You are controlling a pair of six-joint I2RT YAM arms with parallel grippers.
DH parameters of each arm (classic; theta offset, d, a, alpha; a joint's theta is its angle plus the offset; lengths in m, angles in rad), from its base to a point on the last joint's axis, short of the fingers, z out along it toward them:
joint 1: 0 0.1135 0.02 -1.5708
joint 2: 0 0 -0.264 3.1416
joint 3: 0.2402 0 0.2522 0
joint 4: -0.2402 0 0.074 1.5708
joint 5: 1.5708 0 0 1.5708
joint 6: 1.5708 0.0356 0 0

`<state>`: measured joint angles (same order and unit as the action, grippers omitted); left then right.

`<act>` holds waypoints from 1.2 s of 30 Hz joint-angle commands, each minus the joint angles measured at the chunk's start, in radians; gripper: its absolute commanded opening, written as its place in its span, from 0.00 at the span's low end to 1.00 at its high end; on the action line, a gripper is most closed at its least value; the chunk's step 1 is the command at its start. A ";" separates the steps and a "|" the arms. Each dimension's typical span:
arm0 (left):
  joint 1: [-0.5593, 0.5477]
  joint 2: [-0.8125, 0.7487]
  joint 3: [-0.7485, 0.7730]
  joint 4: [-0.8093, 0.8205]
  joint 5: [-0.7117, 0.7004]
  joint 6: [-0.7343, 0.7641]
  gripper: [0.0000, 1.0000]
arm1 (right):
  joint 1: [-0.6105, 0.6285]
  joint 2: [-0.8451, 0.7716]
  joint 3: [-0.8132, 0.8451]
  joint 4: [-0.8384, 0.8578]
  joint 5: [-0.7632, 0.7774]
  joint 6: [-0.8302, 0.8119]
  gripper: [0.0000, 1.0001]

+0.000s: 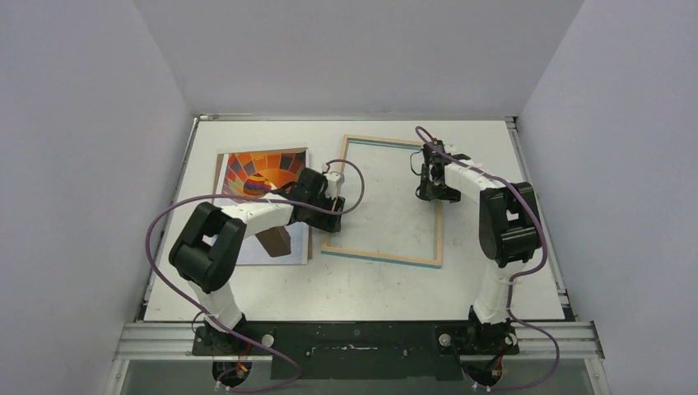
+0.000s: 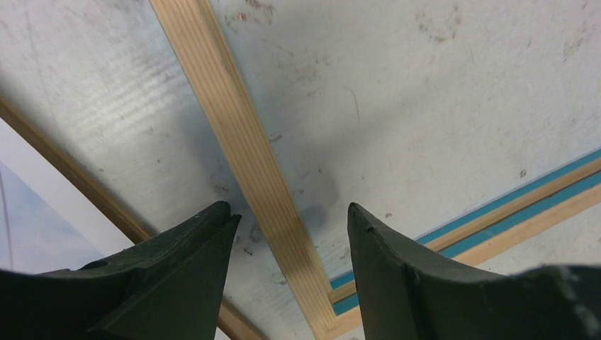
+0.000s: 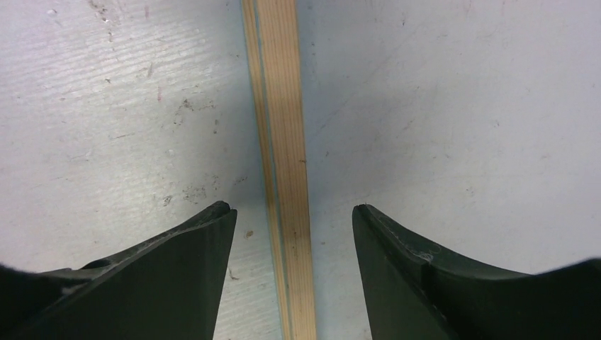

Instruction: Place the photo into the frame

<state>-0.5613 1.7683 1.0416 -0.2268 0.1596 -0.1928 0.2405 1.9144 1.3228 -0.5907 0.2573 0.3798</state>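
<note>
The frame (image 1: 380, 257) lies flat in the middle of the table with its light wooden side up and a blue edge showing. The photo (image 1: 259, 173), an orange and red balloon on pale sky, lies to the left of it, partly under my left arm. My left gripper (image 1: 330, 219) hovers open over the frame's left rail near its near corner. In the left wrist view this gripper (image 2: 290, 209) straddles the wooden rail (image 2: 241, 134) without touching it. My right gripper (image 1: 435, 196) is open over the right rail. Its wrist view shows the gripper (image 3: 292, 209) either side of the rail (image 3: 283, 106).
A brown backing board (image 1: 220, 177) shows as a thin edge under the photo's left and far sides. The white table (image 1: 370, 292) is walled in on three sides. A purple cable (image 1: 160, 247) loops out beside my left arm.
</note>
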 commanded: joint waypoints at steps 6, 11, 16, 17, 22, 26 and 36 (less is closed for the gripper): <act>0.003 -0.064 -0.056 0.001 0.075 -0.004 0.57 | -0.022 0.008 0.048 0.022 -0.025 0.024 0.64; 0.005 -0.089 -0.081 0.012 0.214 -0.026 0.58 | -0.021 0.031 0.092 0.019 -0.067 0.021 0.63; 0.010 -0.104 -0.101 -0.014 0.298 -0.014 0.58 | -0.016 0.057 0.124 0.012 -0.087 0.014 0.61; 0.012 -0.114 -0.111 -0.010 0.303 -0.012 0.58 | -0.014 0.060 0.130 0.011 -0.091 0.014 0.61; 0.054 -0.171 -0.082 -0.071 0.342 -0.020 0.66 | 0.038 0.025 0.155 0.024 -0.102 0.017 0.63; 0.147 -0.257 0.034 -0.182 0.360 -0.010 0.81 | 0.160 -0.004 0.205 0.033 -0.109 0.045 0.67; 0.606 -0.232 0.240 -0.494 0.299 0.309 0.86 | 0.455 0.172 0.476 0.094 -0.238 0.121 0.77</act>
<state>-0.1085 1.5051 1.2602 -0.5480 0.4931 -0.0612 0.6567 2.0087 1.7012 -0.5491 0.0963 0.4538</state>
